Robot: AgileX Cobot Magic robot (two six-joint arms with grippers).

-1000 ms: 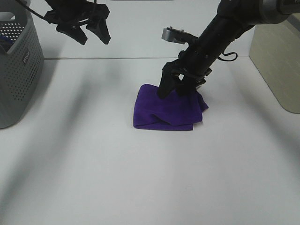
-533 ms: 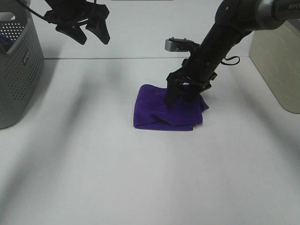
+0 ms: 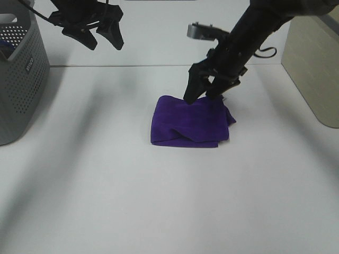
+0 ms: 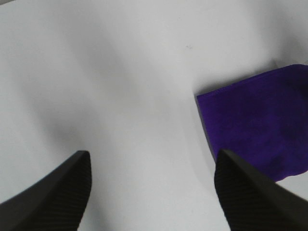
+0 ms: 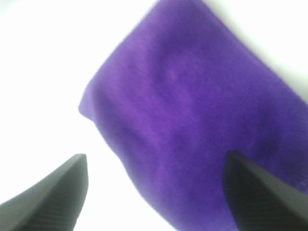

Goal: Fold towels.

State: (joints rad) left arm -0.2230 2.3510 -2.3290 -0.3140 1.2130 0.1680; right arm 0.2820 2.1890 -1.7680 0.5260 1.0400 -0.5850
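The deep purple towel lies folded into a small bundle on the white table. It also shows in the left wrist view and fills much of the right wrist view. My right gripper is open and empty, just above the towel's far edge. My left gripper is open and empty, raised high at the back left, far from the towel. The white tag is hidden.
A grey perforated basket stands at the left edge of the table. A beige box stands at the right edge. A white wall runs along the back.
My right gripper has let go of the towel and risen off it toward the back. The towel stays folded on the table. The left arm has not moved.
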